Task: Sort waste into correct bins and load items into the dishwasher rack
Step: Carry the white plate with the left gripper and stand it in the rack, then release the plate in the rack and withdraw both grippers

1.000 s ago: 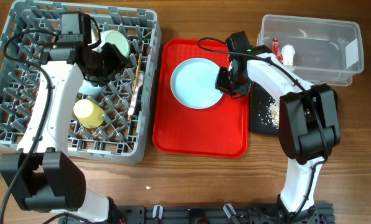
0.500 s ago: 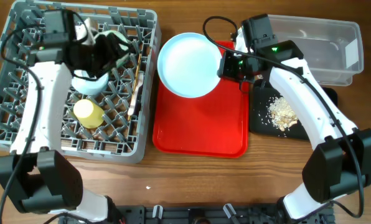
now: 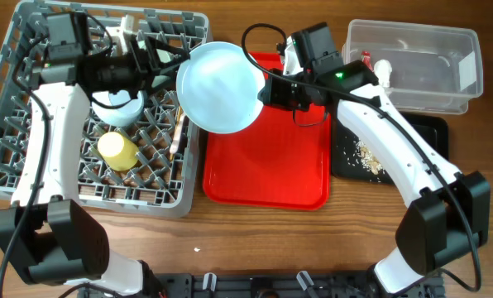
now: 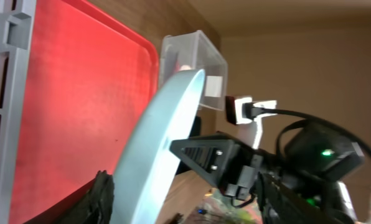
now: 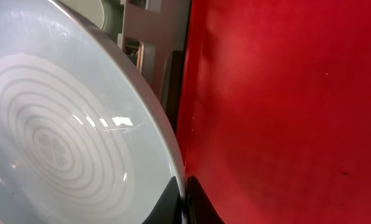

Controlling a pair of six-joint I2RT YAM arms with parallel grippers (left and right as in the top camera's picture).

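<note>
My right gripper [image 3: 263, 91] is shut on the right rim of the round white plate [image 3: 222, 87] and holds it tilted in the air over the gap between the grey dishwasher rack [image 3: 31, 157] and the red tray [image 3: 267, 174]. The right wrist view shows the fingertips [image 5: 183, 199] pinching the plate [image 5: 67, 137]. My left gripper [image 3: 170, 62] is open at the plate's left rim; in the left wrist view the plate [image 4: 164, 143] stands between its fingers [image 4: 139, 208]. A mint bowl [image 3: 118, 108], the yellow cup [image 3: 117, 149] and chopsticks [image 3: 177, 136] are in the rack.
The clear tub [image 3: 412, 41] at the back right holds the red wrapper [image 3: 366, 64] and the white scrap [image 3: 383, 70]. Beige crumbs [image 3: 367, 155] lie on the black tray [image 3: 433, 136], partly under my right arm. The red tray is bare.
My right gripper has lifted the plate off the red tray and carried it left towards the rack. My left gripper has swung right from the bowl to the plate's left rim.
</note>
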